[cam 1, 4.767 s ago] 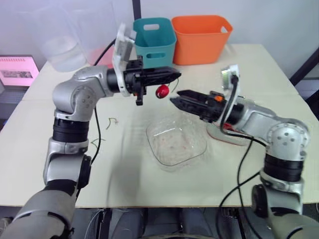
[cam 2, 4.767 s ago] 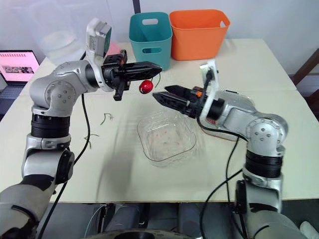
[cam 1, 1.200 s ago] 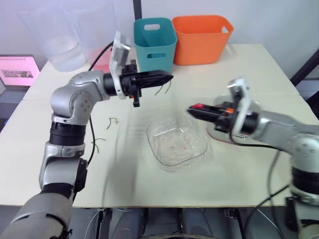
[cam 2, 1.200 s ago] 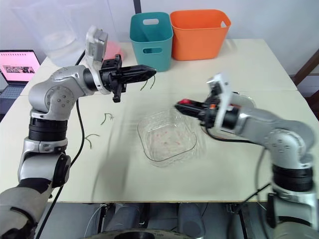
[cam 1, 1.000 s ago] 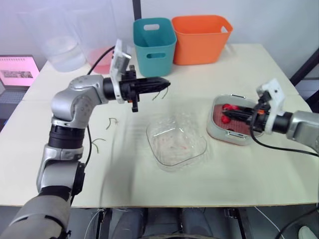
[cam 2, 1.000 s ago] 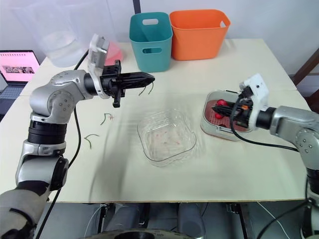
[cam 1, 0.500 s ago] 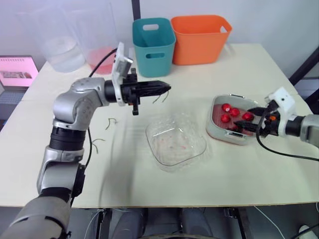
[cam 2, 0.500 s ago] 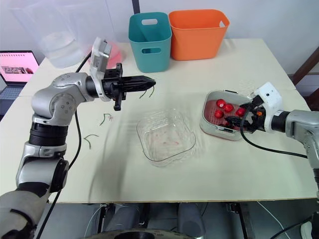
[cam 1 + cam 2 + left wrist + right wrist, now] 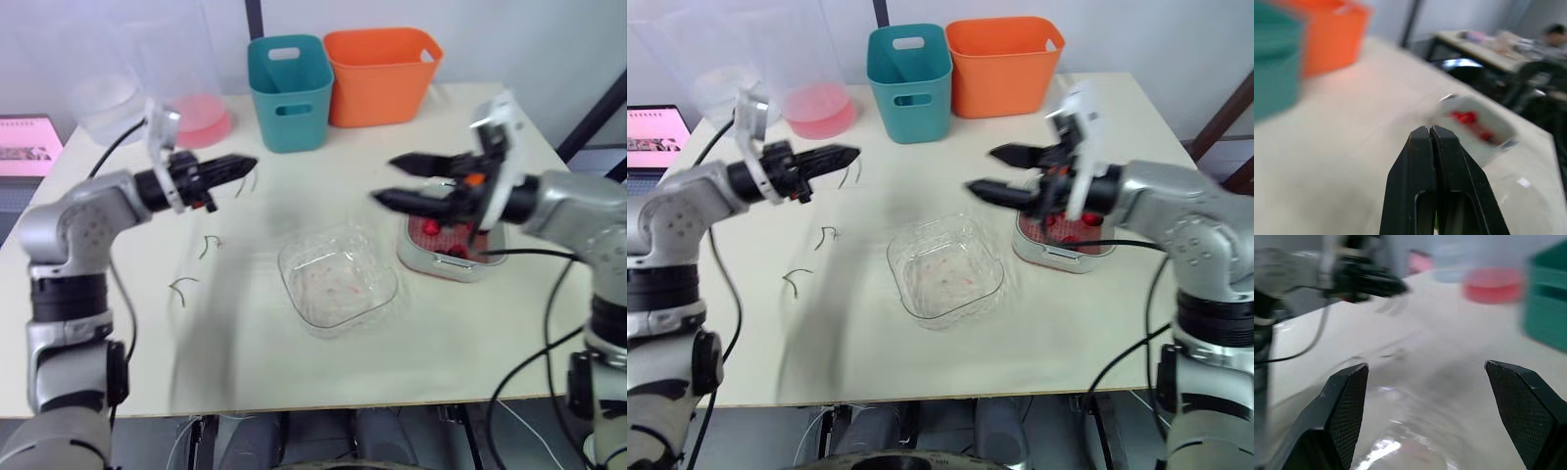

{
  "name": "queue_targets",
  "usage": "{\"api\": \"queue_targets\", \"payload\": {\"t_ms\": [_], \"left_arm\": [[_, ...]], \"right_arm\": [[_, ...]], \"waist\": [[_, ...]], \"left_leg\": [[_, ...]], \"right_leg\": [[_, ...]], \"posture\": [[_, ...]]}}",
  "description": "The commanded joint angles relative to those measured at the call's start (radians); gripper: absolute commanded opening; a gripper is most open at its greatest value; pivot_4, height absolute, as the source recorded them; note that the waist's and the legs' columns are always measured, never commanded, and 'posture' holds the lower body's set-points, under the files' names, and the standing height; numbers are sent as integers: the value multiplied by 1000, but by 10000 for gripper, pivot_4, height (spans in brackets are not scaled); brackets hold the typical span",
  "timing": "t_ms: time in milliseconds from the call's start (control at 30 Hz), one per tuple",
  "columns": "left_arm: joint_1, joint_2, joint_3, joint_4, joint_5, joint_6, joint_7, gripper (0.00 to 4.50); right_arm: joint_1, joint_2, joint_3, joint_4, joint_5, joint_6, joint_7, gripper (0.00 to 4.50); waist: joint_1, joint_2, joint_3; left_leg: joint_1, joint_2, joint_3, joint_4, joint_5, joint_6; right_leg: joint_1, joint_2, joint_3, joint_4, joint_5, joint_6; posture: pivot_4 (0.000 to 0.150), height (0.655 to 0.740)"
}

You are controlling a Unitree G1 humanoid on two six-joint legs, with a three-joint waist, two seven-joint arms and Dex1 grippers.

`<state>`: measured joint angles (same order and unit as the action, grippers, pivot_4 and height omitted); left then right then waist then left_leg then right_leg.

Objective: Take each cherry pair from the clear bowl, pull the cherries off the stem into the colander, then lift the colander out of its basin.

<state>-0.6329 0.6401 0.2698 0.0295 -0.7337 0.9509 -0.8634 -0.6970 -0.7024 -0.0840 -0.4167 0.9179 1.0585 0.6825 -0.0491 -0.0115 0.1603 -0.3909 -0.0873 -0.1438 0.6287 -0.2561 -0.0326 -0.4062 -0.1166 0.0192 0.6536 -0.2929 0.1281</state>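
- Beige table (image 9: 294, 362): a wide open strip runs along the front edge, nearer than the clear bowl.
- Clear bowl (image 9: 338, 284) sits centre-front with reddish smears on its floor. Free surface lies in front of it and to its left.
- Two loose stems (image 9: 182, 287) lie left of the bowl, apart from it.
- Colander (image 9: 443, 240) sits in its white basin (image 9: 441, 270), just right of the bowl, with red cherries (image 9: 429, 227) inside.
- Right gripper (image 9: 384, 180) hovers over the bowl's far right corner and the basin's far side, fingers spread wide.
- Left gripper (image 9: 250, 164) is held above the table's left half, well apart from the bowl. Its fingers are pressed together on a thin green stem (image 9: 844, 176) dangling at the tips.
- Far edge: teal bin (image 9: 287, 93) and orange bin (image 9: 380, 73) side by side, with a pink dish (image 9: 199, 116) to their left.
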Motion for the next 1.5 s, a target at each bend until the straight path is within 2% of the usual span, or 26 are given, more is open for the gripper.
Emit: {"api": "queue_targets", "payload": {"t_ms": [33,167,267,600,633,667,767,933,1033,1233,1333,1467,1500], "left_arm": [[110,34,136,-65,-45,46,80,0],[229,53,219,-63,-51,54,132,0],[306,50,260,-46,-40,24,158,0],[331,41,237,51,-3,-86,172,0],[329,42,233,61,4,-95,175,6047],[326,44,232,71,9,-99,180,9045],[323,48,243,80,-2,-92,189,24202],[312,86,266,75,-19,-97,172,24202],[300,113,258,40,-14,-123,155,24202],[311,174,126,-246,37,-208,91,24202],[247,188,67,-266,77,-244,97,24202],[146,136,47,-255,35,-228,112,24202],[141,126,46,-242,31,-231,103,26881]], "right_arm": [[-44,75,115,-107,-20,-29,-26,40391],[-51,97,237,-150,-102,-74,-5,40391],[-28,102,302,-143,-171,-120,6,40391],[-12,127,313,-111,-211,-141,32,40391],[-9,125,313,-110,-214,-141,34,40945],[-5,122,312,-109,-217,-140,36,40945],[9,121,287,-105,-203,-130,34,40945],[23,110,220,-73,-179,-118,39,40945],[34,107,132,-39,-148,-109,25,40945],[185,77,-243,38,-150,-245,-54,40945],[280,-4,-395,75,-125,-225,-45,40945],[344,-33,-666,232,-6,-198,-78,40945],[371,-37,-717,257,3,-204,-81,40945]], "waist": [[8,0,0],[37,-2,-1],[38,-2,-1],[32,-3,-1],[32,-3,-1],[32,-3,-1],[33,-3,-1],[33,-3,-1],[34,-3,-1],[53,-3,-2],[59,-3,-2],[57,-3,-2],[56,-3,-2]], "left_leg": [[0,-1,0,0,0,0],[-1,-3,0,2,0,0],[0,-3,0,1,0,-1],[0,-2,1,0,0,-1],[0,-2,1,0,0,-1],[0,-2,1,0,0,-1],[0,-2,1,0,0,-1],[0,-2,1,0,0,-1],[0,-2,1,0,0,-1],[-1,-3,1,-1,-1,-1],[0,-3,3,-1,-1,-1],[0,-2,4,-1,-2,1],[0,-2,4,-1,-2,1]], "right_leg": [[0,-2,0,0,0,0],[0,-2,0,-1,0,0],[0,-3,0,-2,0,0],[0,-2,1,-2,1,0],[0,-2,0,-1,1,0],[0,-2,0,-1,1,0],[0,-2,1,-1,1,0],[0,-2,0,-2,1,0],[0,-2,0,-2,1,0],[2,-3,1,-5,1,0],[2,-4,2,-5,1,0],[2,-2,2,-4,2,-1],[2,-2,2,-4,2,-1]], "posture": [[1500,7400],[1500,7400],[1500,7400],[1500,7400],[1500,7400],[1500,7400],[1500,7400],[1500,7400],[1500,7400],[1500,7400],[1500,7400],[1500,7400],[1500,7400]]}}
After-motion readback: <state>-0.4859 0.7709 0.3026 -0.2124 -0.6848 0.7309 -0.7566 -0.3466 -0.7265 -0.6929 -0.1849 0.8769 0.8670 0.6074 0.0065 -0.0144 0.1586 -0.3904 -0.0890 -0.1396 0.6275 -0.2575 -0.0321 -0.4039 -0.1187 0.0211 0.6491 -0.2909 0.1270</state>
